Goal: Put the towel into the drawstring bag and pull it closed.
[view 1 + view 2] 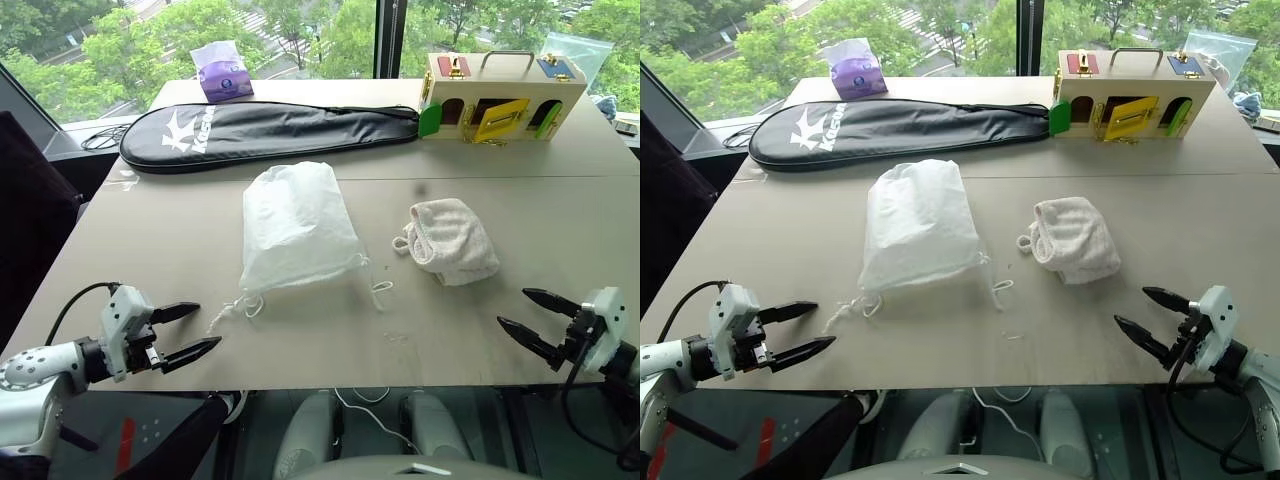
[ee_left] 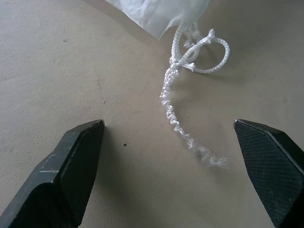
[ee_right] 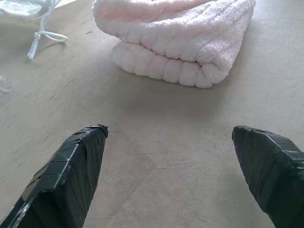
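Towel (image 1: 452, 241), folded, lies on the table (image 1: 150, 250) just right of the drawstring bag (image 1: 297, 226); left gripper (image 1: 192, 331) and right gripper (image 1: 524, 314) flank them, jaws spread, empty.

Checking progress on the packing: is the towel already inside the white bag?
No, the towel lies folded on the table beside the drawstring bag, apart from it.
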`<state>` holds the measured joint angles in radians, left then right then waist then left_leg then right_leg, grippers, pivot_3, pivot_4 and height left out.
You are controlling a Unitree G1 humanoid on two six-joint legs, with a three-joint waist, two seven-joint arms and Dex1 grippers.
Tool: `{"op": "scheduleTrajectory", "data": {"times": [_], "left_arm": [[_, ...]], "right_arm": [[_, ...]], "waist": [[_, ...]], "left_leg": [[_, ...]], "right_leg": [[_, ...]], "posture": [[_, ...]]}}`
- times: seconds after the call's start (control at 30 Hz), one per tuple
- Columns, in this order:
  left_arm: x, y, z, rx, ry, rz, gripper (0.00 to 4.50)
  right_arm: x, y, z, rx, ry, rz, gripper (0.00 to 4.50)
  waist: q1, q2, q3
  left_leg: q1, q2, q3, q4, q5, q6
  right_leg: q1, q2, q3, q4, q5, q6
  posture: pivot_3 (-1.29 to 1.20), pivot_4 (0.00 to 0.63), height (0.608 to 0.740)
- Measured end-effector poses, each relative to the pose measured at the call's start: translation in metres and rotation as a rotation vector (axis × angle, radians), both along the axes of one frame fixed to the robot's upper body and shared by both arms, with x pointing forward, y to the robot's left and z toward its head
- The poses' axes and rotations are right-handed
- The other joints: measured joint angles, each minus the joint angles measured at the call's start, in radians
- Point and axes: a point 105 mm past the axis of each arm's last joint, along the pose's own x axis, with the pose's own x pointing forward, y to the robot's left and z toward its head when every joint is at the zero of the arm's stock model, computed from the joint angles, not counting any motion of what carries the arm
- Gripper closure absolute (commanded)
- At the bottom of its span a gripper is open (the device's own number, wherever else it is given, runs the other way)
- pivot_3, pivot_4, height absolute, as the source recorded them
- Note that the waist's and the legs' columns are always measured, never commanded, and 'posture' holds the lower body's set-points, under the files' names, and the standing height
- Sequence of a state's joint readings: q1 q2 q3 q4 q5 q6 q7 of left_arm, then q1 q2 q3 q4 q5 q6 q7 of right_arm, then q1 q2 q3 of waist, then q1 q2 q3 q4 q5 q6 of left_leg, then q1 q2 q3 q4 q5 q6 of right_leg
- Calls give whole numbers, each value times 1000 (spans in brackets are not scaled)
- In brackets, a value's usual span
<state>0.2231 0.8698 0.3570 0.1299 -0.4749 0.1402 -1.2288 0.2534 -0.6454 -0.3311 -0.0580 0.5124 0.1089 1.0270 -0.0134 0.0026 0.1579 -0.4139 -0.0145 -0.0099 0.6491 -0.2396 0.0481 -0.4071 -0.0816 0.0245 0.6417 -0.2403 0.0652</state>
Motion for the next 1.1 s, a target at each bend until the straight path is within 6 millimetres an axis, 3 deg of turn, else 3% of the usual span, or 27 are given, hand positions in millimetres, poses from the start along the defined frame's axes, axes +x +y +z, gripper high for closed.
{"op": "scheduleTrajectory", "data": {"times": [0.2, 0.67, 0.9, 1.0, 1.1], "left_arm": [[10, -8, 5, -34, -9, -19, 15], [11, -20, 10, -61, -12, -39, 15], [37, -33, 49, -113, -110, -87, 15], [54, -55, 82, -116, -193, -201, 15], [69, -78, 93, -55, -268, -290, 15]], "right_arm": [[-1, -5, 6, -30, 2, 14, 0], [3, -6, 13, -34, -15, 24, 0], [-10, 13, 17, -18, 7, 95, 0], [-24, 37, 17, 5, 35, 183, 0], [-28, 53, 22, 25, 20, 213, 0]], "waist": [[4, -1, 0], [4, -2, 0], [14, -3, 0], [26, -4, 0], [27, -4, 0]], "left_leg": [[-1, 0, 0, 0, 0, 0], [-1, 0, 0, 0, 0, 0], [-2, 0, -1, 0, 0, 0], [-2, -1, -1, 2, 0, 0], [-1, -1, 0, 3, 0, 0]], "right_leg": [[0, 0, 0, 0, 0, 0], [0, 0, -1, 0, 0, 0], [0, 0, -2, 0, 0, 0], [0, 1, -2, 1, 0, 0], [1, 2, -3, 1, 0, 0]], "posture": [[0, 150, 740], [0, 150, 740], [0, 150, 740], [0, 150, 740], [0, 150, 740]]}}
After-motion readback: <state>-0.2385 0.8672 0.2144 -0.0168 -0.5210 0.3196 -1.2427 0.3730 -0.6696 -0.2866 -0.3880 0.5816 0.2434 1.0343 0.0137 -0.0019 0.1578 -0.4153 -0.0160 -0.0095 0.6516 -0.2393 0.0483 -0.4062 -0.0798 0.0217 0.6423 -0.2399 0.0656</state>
